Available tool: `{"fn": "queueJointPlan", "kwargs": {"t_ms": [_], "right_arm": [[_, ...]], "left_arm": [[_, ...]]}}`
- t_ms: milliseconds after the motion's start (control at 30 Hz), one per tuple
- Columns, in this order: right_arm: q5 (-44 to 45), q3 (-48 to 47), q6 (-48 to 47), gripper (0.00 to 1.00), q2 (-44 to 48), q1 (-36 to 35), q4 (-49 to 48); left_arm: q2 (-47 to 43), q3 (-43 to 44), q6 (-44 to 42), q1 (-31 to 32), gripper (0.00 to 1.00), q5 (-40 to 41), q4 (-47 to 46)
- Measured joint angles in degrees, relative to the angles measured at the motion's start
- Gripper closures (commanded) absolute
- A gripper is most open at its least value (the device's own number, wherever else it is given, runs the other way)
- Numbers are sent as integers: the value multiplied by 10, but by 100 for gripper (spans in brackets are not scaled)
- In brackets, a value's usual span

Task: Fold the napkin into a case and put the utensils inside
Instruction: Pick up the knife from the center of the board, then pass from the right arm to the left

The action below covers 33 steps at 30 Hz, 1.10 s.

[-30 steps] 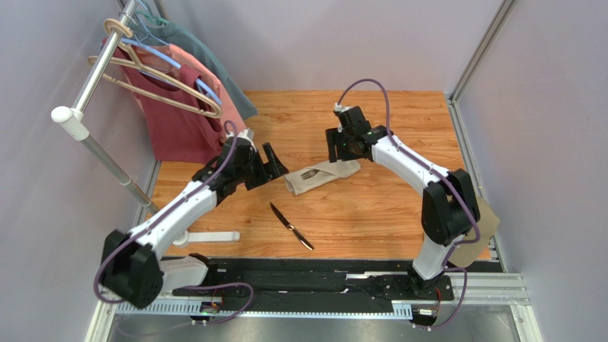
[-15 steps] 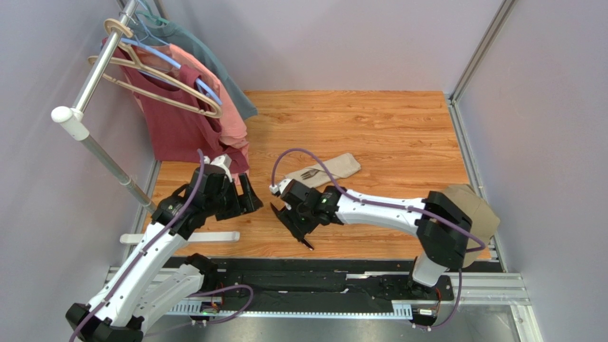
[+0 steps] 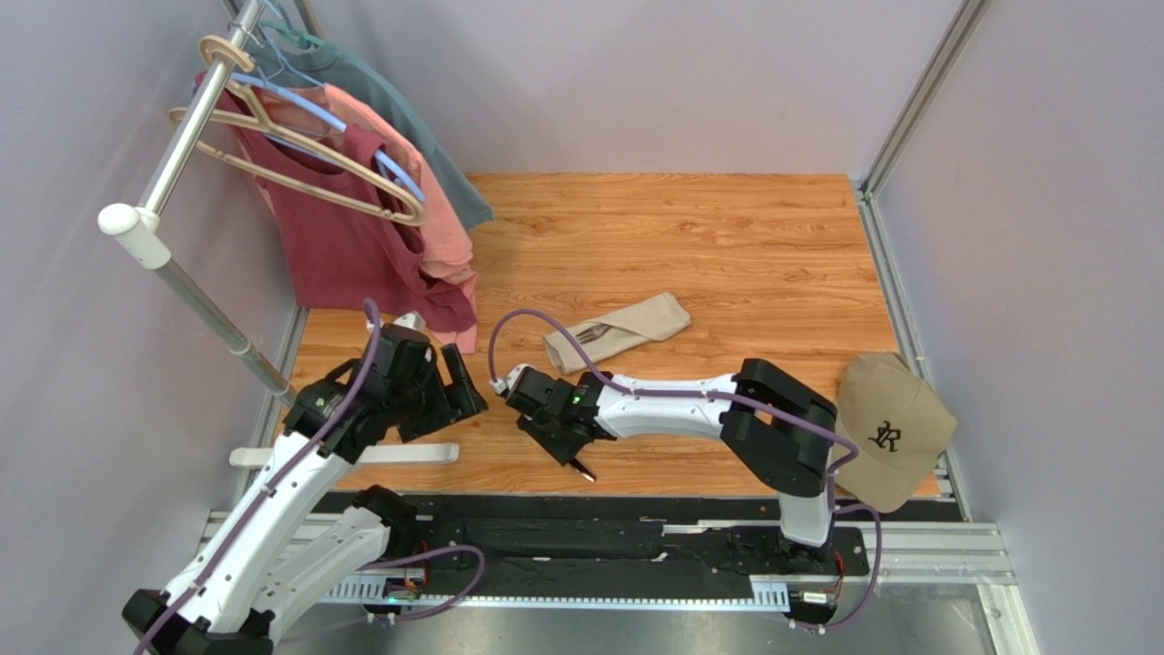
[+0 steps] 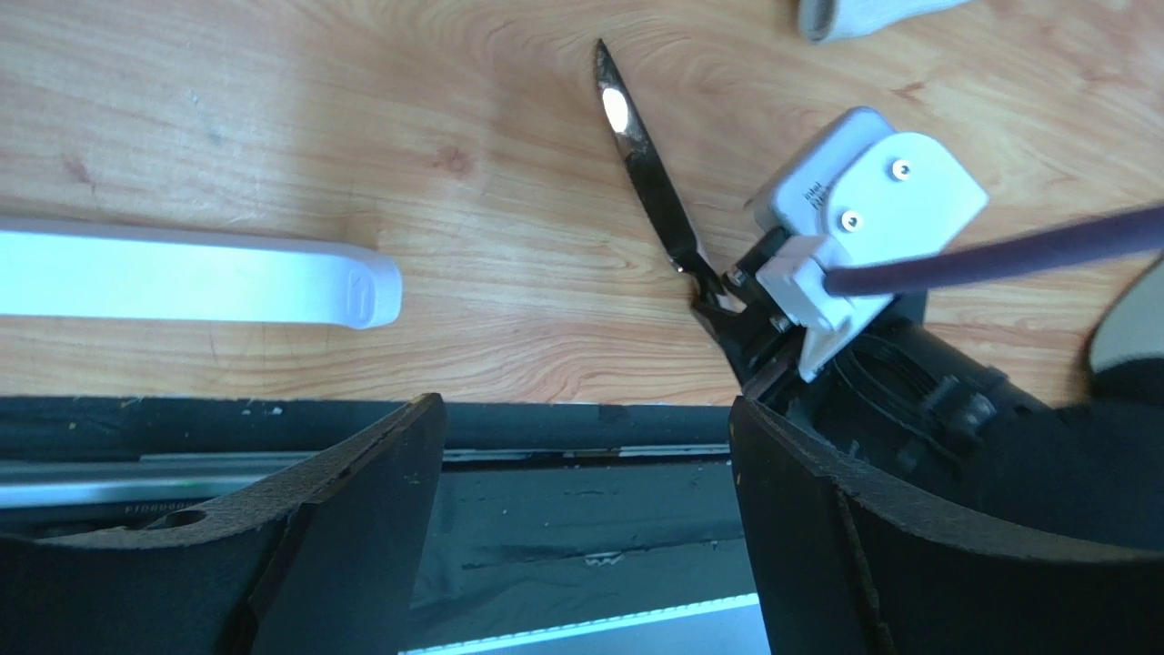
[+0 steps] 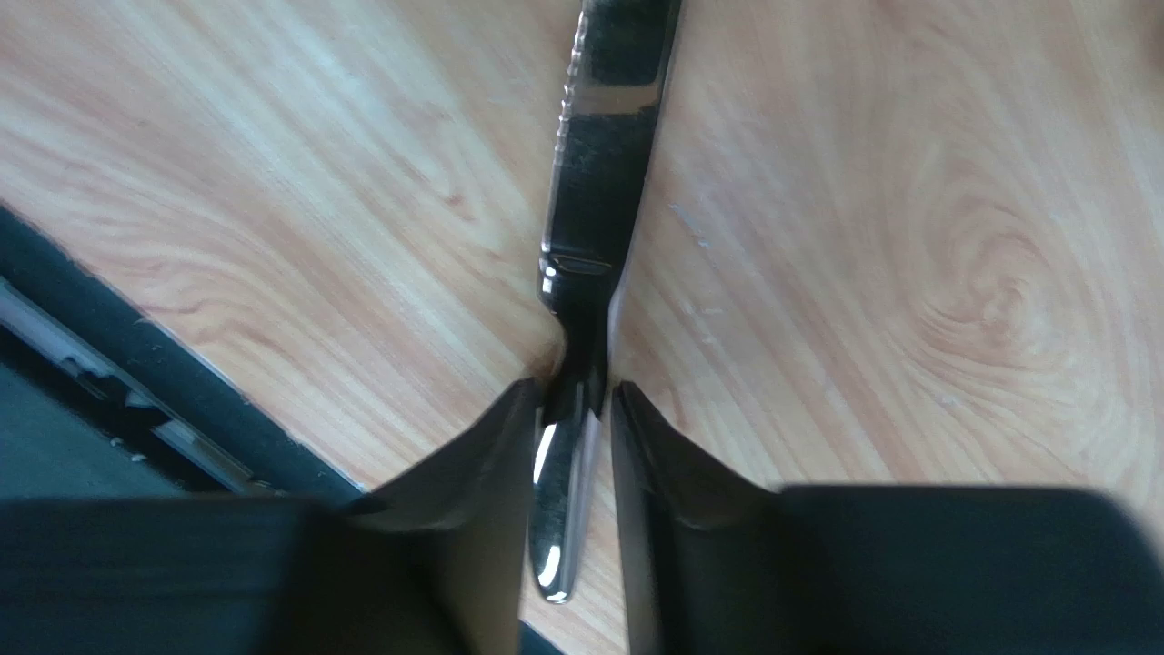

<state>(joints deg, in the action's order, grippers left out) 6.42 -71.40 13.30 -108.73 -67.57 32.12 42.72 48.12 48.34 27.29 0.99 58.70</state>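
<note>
The beige napkin (image 3: 631, 328) lies folded as a narrow case at mid table, with the dark fork (image 3: 589, 332) tucked in its left end. The knife (image 3: 584, 470) lies near the table's front edge; its blade (image 5: 601, 178) points away in the right wrist view. My right gripper (image 3: 558, 440) is down over the knife's handle (image 5: 563, 505), fingers (image 5: 478, 464) narrow on either side of it with a thin gap still showing, so open. My left gripper (image 3: 461, 384) hangs wide open and holds nothing, left of the knife (image 4: 642, 157).
A white bar (image 3: 396, 453) lies at the front left of the table. Red and pink shirts (image 3: 369, 219) hang on a rack at the back left. A tan cap (image 3: 891, 430) sits at the right edge. The black base rail (image 4: 574, 437) runs along the front.
My right arm swung from the napkin to the front and came down over the knife, its jaws narrowing. My left arm drew back to the left front. The cap is now uncovered.
</note>
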Motion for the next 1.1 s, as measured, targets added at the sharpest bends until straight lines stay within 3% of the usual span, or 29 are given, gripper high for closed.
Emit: {"fn": "queueJointPlan", "kwargs": {"t_ms": [67, 233, 400, 533, 733, 1100], "right_arm": [[-5, -13, -10, 100, -11, 0, 0], [-9, 2, -31, 100, -3, 2, -23], [-2, 100, -77, 100, 59, 13, -114], [22, 174, -122, 100, 112, 29, -161], [37, 217, -166, 100, 132, 35, -222], [71, 287, -225, 100, 189, 40, -261]], "left_arm": [[17, 0, 3, 0, 12, 4, 3], [51, -8, 12, -1, 1, 5, -3], [113, -30, 18, -24, 1, -39, -45], [230, -56, 16, -75, 2, -129, -114], [337, -42, 7, -90, 3, -215, -195], [463, 0, 33, -89, 7, -272, -263]]}}
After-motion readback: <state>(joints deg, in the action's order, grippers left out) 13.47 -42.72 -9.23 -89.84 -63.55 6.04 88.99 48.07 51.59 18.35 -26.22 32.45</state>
